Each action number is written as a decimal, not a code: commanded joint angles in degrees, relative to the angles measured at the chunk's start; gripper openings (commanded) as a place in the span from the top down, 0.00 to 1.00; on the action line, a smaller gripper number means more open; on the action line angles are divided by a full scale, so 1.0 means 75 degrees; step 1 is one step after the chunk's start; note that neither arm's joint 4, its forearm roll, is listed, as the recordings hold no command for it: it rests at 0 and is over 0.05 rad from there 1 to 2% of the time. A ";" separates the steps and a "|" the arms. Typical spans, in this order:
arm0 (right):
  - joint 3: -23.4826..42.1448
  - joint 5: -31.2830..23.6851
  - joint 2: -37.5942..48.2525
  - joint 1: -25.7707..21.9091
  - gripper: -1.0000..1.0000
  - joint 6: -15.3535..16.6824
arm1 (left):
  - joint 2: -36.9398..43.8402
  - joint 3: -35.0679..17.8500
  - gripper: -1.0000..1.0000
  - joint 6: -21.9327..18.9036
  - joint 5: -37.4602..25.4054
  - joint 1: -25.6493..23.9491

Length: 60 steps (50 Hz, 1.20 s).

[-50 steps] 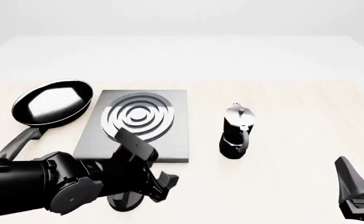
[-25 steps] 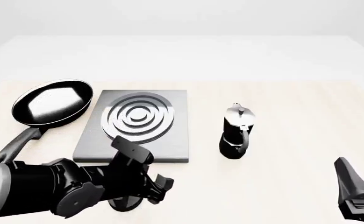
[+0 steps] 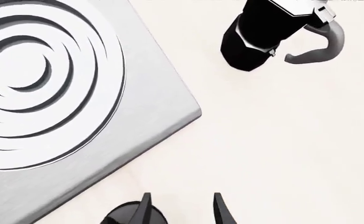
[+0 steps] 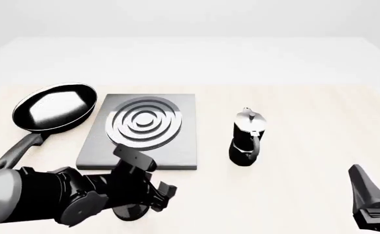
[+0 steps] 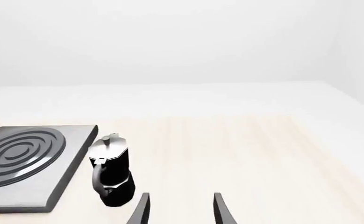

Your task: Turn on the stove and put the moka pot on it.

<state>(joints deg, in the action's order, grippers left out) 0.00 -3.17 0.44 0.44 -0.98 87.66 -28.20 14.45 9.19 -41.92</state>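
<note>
The stove (image 4: 141,129) is a flat grey slab with a silver ring burner, lying left of centre. Its black oval knob (image 4: 130,212) sits on the table just in front of the slab, mostly covered by my left arm. My left gripper (image 4: 158,197) hangs low over the knob and is open; in the left wrist view the knob (image 3: 129,217) lies beside one fingertip (image 3: 146,206), not between the two. The moka pot (image 4: 247,141) stands upright on the table right of the stove, handle toward me. My right gripper (image 4: 378,195) is open at the near right, well away from the pot (image 5: 110,175).
A black frying pan (image 4: 54,108) lies left of the stove, its handle pointing toward the near left edge and passing beside my left arm. Light wooden table (image 4: 307,112) stretches to the right of the moka pot and behind it.
My left arm has drawn back toward me and sunk lower, bringing the gripper closer over the knob. The right arm, the moka pot and the stove have not moved.
</note>
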 commanded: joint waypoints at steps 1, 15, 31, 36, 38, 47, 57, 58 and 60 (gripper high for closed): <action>0.0000 0.0014 0.0016 -0.0019 0.00 0.0014 | 0.0245 0.0153 0.00 -0.0051 0.0132 0.0266; 0.0000 0.0017 0.0024 -0.0067 0.00 0.0008 | 0.0338 0.0229 0.00 -0.0195 0.0242 0.0679; 0.0000 0.0006 -0.0004 -0.0108 0.00 0.0009 | -0.1322 0.0215 0.00 -0.0414 -0.0363 0.0773; 0.0000 -0.0005 -0.0017 -0.0106 0.00 0.0017 | -0.3390 -0.0126 0.00 -0.0855 -0.1383 0.0812; 0.0000 0.0004 -0.0011 -0.0117 0.00 0.0027 | -0.4367 -0.0305 0.00 -0.1136 -0.1786 0.1086; 0.0001 0.0218 0.0169 -0.0202 0.00 0.0061 | -0.7853 -0.0610 0.00 -0.2488 -0.2818 0.1801; 0.0002 0.0415 0.0304 -0.0298 0.00 0.0072 | -1.0548 0.0142 0.00 -0.2717 -0.2894 0.2770; 0.0002 0.0431 0.0314 -0.0299 0.00 0.0070 | -1.0667 0.0227 0.00 -0.2707 -0.2919 0.2916; 0.0003 0.0472 0.0345 -0.0315 0.00 0.0091 | -1.0962 0.0457 0.00 -0.2798 -0.2920 0.3271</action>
<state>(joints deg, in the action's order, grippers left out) 0.01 -0.87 2.14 -1.39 -0.50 23.26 -28.91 -3.29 -10.12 -24.61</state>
